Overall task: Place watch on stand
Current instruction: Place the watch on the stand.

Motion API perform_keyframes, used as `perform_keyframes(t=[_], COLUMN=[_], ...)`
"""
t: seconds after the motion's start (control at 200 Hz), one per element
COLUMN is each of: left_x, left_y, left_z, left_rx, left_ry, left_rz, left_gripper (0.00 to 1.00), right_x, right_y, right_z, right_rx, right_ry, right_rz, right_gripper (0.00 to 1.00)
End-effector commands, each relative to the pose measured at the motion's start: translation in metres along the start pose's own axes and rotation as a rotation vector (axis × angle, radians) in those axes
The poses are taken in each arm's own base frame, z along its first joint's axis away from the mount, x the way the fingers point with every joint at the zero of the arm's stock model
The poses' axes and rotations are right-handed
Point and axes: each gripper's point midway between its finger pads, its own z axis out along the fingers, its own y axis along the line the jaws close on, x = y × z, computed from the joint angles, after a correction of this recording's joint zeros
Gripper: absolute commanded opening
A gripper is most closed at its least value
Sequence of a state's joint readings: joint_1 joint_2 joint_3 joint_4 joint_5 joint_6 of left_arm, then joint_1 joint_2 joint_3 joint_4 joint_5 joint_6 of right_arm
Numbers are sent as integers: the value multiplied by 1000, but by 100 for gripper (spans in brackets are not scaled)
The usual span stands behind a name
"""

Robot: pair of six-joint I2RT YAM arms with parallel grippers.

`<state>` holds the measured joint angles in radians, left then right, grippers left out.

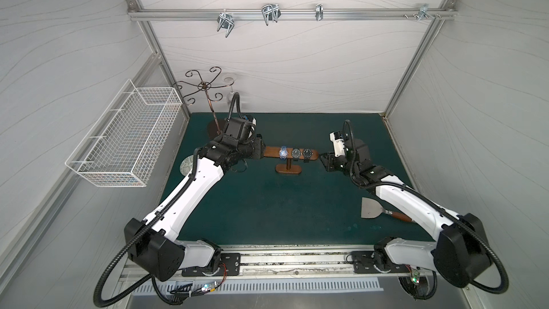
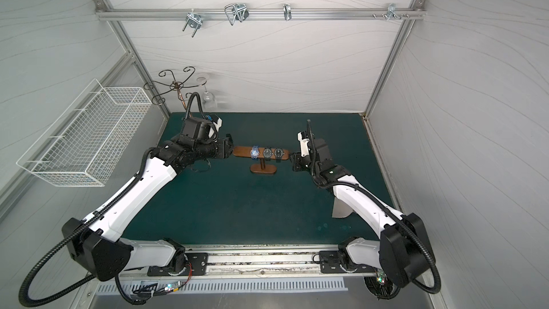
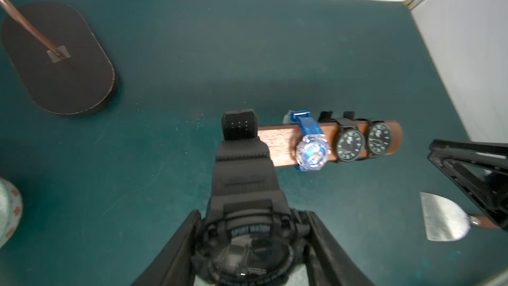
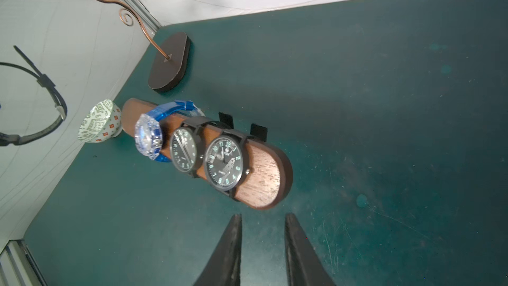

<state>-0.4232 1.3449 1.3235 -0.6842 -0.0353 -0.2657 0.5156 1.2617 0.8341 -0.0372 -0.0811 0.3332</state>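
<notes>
The low brown wooden stand (image 1: 271, 151) (image 2: 242, 151) stands mid-table, and its crossbar (image 4: 261, 180) carries a blue watch (image 1: 283, 152) and two black-faced watches (image 1: 296, 152) (image 1: 307, 153). My left gripper (image 3: 253, 214) is shut on a black sport watch (image 3: 244, 177) by its case. The watch's strap is still to the left of the bare left end of the crossbar (image 3: 277, 144). In both top views that gripper (image 1: 261, 151) (image 2: 230, 150) sits at the bar's left end. My right gripper (image 4: 264, 215) (image 1: 323, 159) is just off the bar's right end, with its jaws apart and nothing between them.
A tall dark rack with curled arms (image 1: 205, 86) stands at the back left on an oval base (image 3: 59, 59), with a wine glass (image 1: 230, 96) hanging from it. A patterned bowl (image 4: 100, 121) sits behind the left arm. A metal scraper (image 1: 372, 208) lies front right. A wire basket (image 1: 127, 138) hangs on the left wall.
</notes>
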Motion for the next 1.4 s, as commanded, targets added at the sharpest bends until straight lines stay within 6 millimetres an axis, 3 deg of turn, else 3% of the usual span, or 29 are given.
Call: perform_keyframes(t=[0.0, 0.47, 1.396], left_x=[-15, -6, 15], left_y=[9, 28, 17], left_z=[-3, 22, 65], left_rx=[-60, -174, -131], left_ry=[-41, 0, 67], left_rz=[7, 26, 20], left_gripper=[31, 31, 28], right_x=[-2, 2, 7], right_y=[-1, -6, -8], right_z=[8, 20, 29], right_rx=[-7, 5, 13], right_ry=[-5, 1, 23], right_rz=[1, -6, -15], right_gripper=[29, 28, 25])
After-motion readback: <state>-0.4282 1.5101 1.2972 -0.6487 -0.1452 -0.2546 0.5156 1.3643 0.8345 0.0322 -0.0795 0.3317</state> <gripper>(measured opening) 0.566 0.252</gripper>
